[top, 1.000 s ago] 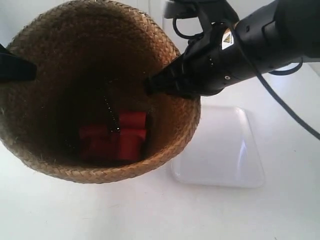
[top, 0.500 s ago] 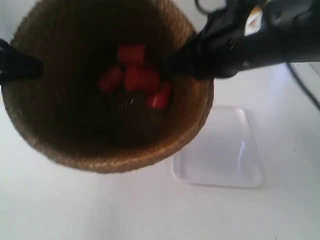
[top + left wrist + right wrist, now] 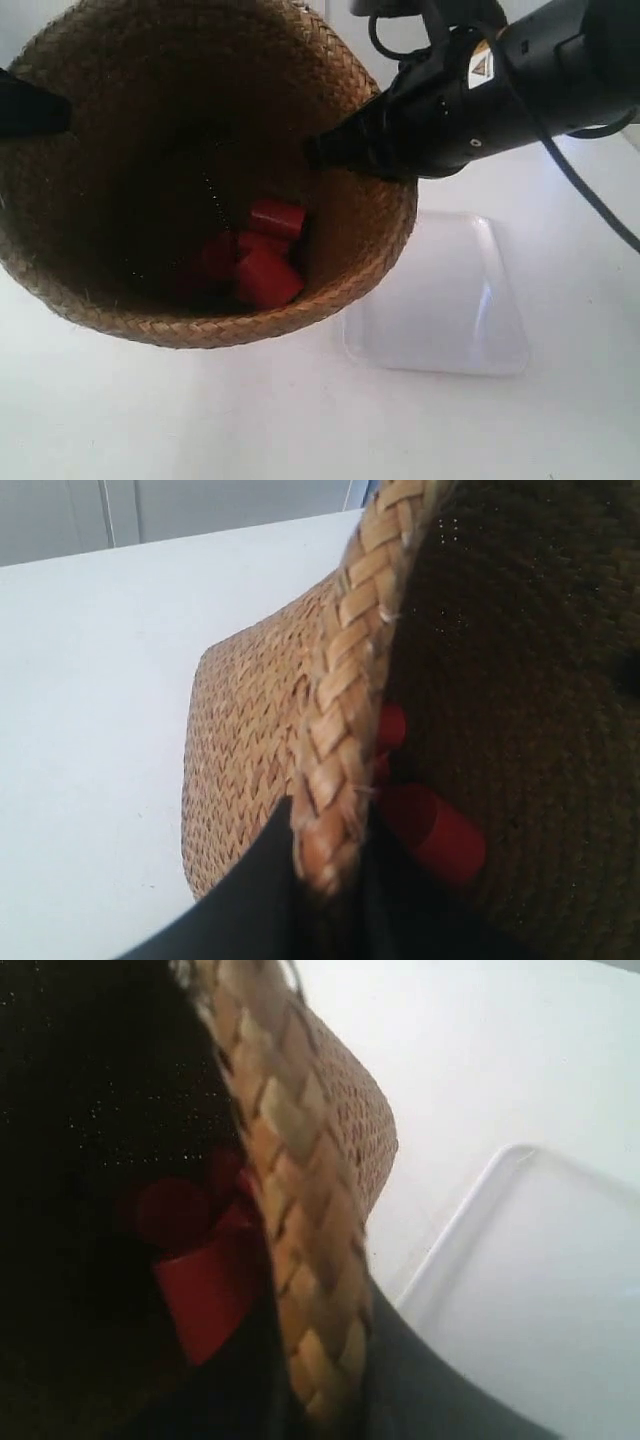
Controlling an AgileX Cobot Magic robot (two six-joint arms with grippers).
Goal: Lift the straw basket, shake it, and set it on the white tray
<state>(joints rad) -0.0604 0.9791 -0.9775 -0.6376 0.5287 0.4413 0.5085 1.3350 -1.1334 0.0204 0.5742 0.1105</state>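
Note:
The straw basket (image 3: 130,170) hangs in the air, tipped so its dark inside shows, to the left of the white tray (image 3: 440,300). My left gripper (image 3: 330,885) is shut on the braided rim (image 3: 350,700), one finger inside and one outside; it is the black tip (image 3: 55,112) at the exterior view's left. My right gripper (image 3: 320,1400) is shut on the opposite rim (image 3: 300,1210), and its arm (image 3: 480,90) comes in from the exterior view's right. The tray (image 3: 540,1280) lies bare on the table beside the basket.
Several red cylinders (image 3: 262,262) lie loose in the basket's bottom; they also show as red cylinders (image 3: 435,832) and red cylinders (image 3: 200,1280). A black cable (image 3: 585,200) trails from the right arm over the white table (image 3: 300,420).
The basket jerked upward half a second ago, blurring and throwing the red cylinders up its far wall. It has now dropped back, with the cylinders settled low near the front wall.

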